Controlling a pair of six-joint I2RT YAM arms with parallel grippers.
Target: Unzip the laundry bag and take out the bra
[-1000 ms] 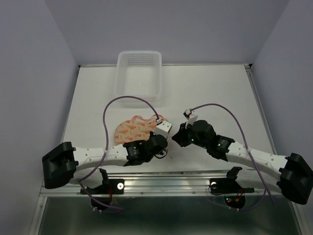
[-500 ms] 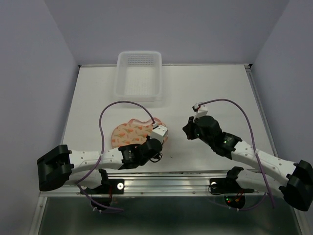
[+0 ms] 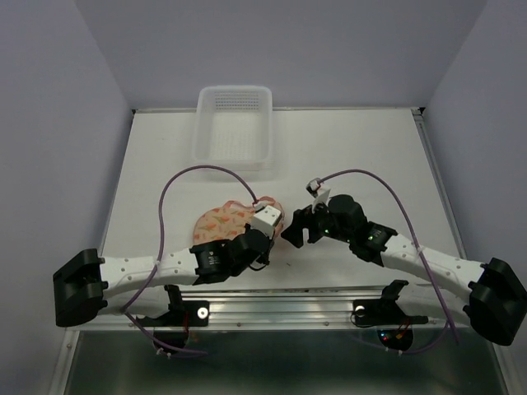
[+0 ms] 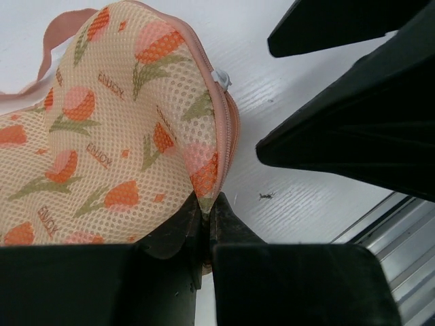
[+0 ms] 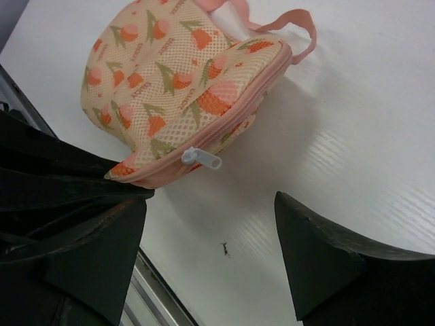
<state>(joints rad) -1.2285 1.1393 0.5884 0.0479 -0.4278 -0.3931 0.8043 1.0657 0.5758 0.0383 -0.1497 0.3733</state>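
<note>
Soft bag pinned, zipper pull [image 5: 202, 159] free to take
Laundry bag [image 5: 183, 88] lies on the desk [image 5: 353, 136] near its front edge; light, floppy mesh, likely to buckle; left gripper [image 4: 206, 210] pinches its near rim; right gripper [image 5: 211, 200] gapes wide beside the small pull, probably the best hold.

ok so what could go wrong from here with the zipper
The zipper pull is small, so the open right end effector could easily miss it. The left end effector pinches only a thin edge of the laundry bag, so a tug might slip it free or drag the bag.
</note>
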